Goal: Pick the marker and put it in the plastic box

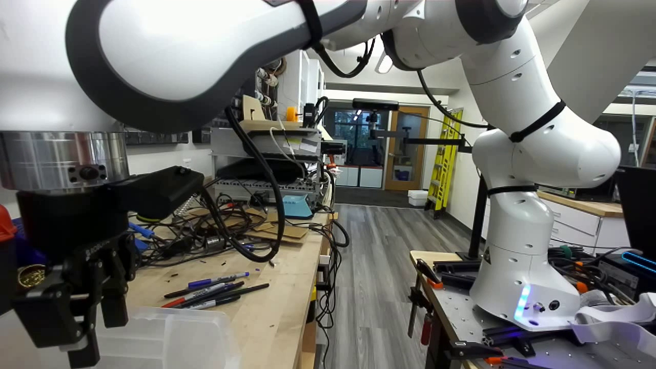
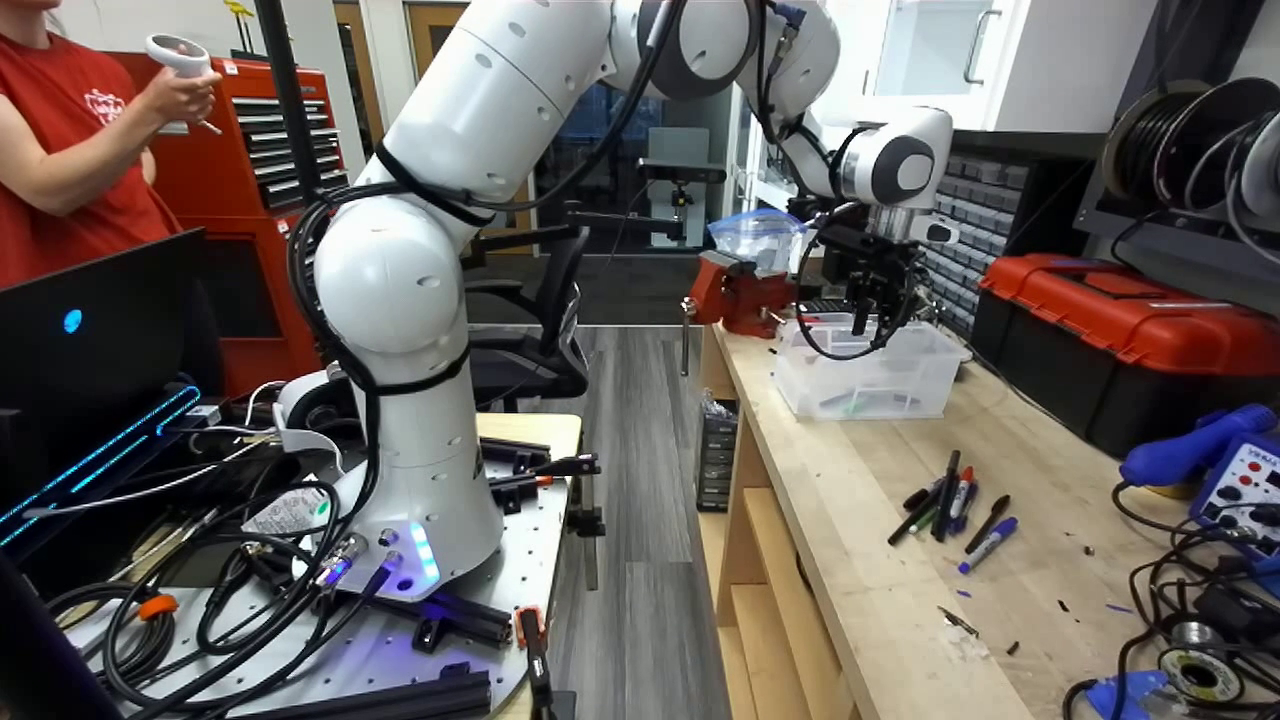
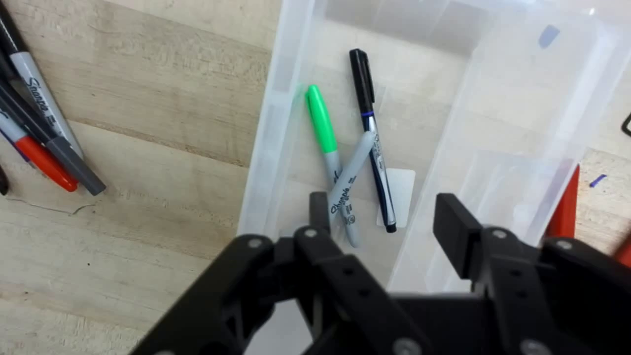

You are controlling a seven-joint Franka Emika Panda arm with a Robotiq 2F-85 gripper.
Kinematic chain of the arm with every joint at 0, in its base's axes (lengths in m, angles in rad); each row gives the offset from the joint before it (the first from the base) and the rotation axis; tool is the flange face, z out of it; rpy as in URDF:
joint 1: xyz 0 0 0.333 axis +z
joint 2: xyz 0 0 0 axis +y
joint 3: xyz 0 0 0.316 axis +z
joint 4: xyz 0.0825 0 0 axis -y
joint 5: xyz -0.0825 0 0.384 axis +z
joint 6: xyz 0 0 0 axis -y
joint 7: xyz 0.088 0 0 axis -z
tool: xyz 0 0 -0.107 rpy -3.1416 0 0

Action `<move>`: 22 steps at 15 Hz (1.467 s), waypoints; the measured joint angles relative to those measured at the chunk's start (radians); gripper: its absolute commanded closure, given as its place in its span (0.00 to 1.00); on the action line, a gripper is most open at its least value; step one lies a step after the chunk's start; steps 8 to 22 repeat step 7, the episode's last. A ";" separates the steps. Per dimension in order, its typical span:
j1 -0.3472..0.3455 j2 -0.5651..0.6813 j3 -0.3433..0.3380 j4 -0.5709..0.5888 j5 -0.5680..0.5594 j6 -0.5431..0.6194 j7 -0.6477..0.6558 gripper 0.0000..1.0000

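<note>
At left in the wrist view, loose markers (image 3: 55, 118) lie overlapped on the worktop (image 3: 162, 217); should the next pick be there, the gripper (image 3: 382, 213) could catch two at once. Then comes the plastic box (image 3: 273, 113), whose rim could be knocked if the gripper swings out low; how high or low its fingers (image 3: 458, 236) sit against that rim, I cannot tell. Inside lie a green-capped marker (image 3: 320, 118), a grey marker (image 3: 351, 170) crossing it and a black-capped pen (image 3: 380, 167). Above them the fingers stand apart, holding nothing. Which marker is meant is unclear; closing here would catch only air.

In an exterior view, from the left, a person (image 2: 50, 125) in red stands by a red tool chest (image 2: 262, 150); next come an office chair (image 2: 530, 365), a red vise (image 2: 742, 297) just beside the box, the pale wooden worktop, specked with scraps (image 2: 1063, 606), and a red-lidded toolbox (image 2: 1130, 345).
</note>
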 measured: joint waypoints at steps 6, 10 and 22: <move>0.000 -0.034 -0.001 -0.004 -0.001 -0.001 0.000 0.00; -0.001 -0.034 -0.001 -0.002 -0.001 0.000 -0.001 0.00; -0.001 -0.034 -0.001 -0.002 -0.001 0.000 -0.001 0.00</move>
